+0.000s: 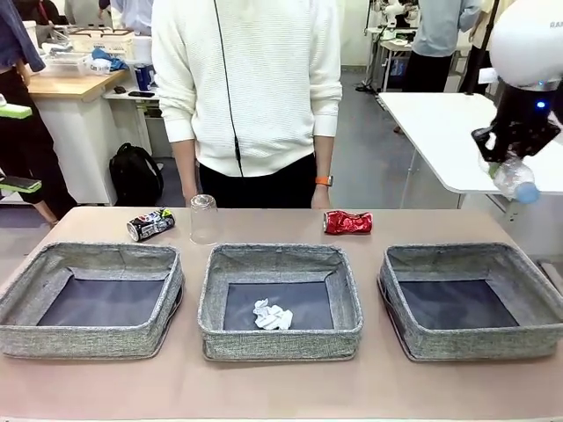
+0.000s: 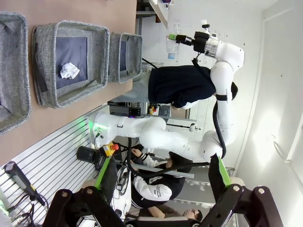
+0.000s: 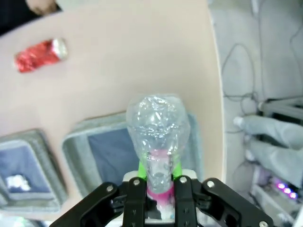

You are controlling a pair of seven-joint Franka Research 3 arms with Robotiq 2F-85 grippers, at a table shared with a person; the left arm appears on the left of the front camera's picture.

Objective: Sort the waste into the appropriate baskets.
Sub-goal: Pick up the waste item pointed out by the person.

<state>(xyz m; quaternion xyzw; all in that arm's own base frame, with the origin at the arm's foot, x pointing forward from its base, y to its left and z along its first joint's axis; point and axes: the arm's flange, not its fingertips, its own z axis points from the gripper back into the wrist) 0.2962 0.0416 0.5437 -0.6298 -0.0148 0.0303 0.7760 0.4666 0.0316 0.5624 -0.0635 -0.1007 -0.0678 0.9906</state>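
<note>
Three grey baskets stand in a row: left (image 1: pixel 88 338), middle (image 1: pixel 280 341), right (image 1: pixel 475 343). A crumpled white paper wad (image 1: pixel 272 316) lies in the middle one. Behind them on the table are a dark printed can (image 1: pixel 150 225), an upturned clear cup (image 1: pixel 204 218) and a crushed red can (image 1: pixel 347 222). My right gripper (image 1: pixel 506 156) hangs high above the right basket's far right side, shut on the clear pink-labelled bottle (image 1: pixel 514 179). In the right wrist view the bottle (image 3: pixel 158 125) sticks out between the fingers of that gripper (image 3: pixel 158 184), over the right basket (image 3: pixel 75 146). My left gripper (image 2: pixel 161 189) is open and holds nothing.
A person in a white sweater (image 1: pixel 246 79) stands at the far edge, hands down by the sides. A white table (image 1: pixel 440 132) stands behind at the right. The left wrist view looks sideways past the baskets (image 2: pixel 45 71) to the right arm (image 2: pixel 222 52).
</note>
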